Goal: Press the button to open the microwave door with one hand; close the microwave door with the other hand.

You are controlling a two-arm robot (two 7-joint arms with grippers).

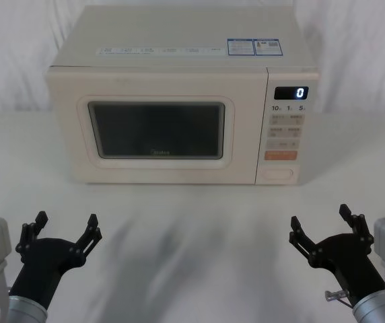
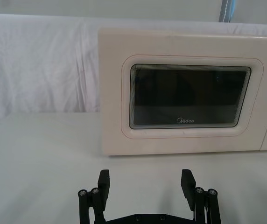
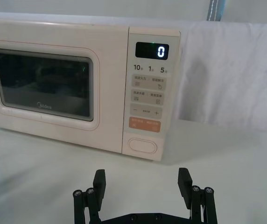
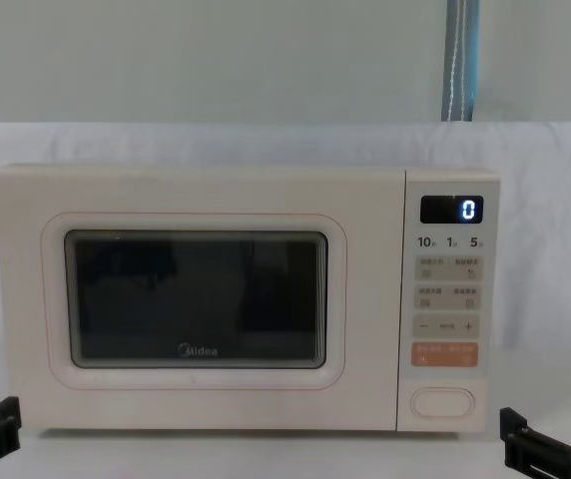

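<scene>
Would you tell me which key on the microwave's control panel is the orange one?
It is the orange rectangular key, directly above the wide cream pill-shaped button at the panel's bottom; the other keys are beige or cream.

White cloth-draped table (image 1: 192, 269), creased white cloth backdrop (image 2: 40, 65), pale grey wall (image 4: 216, 60) above with a blue-grey vertical strip (image 4: 462, 60).

Probably lab test bench: white cloth (image 1: 354, 145) draped over table and backdrop.

The microwave (image 1: 179, 101) is set on the table (image 1: 192, 222), its button (image 1: 277, 174) placed right of the microwave door (image 1: 157, 128), below the display (image 1: 291, 93).
</scene>
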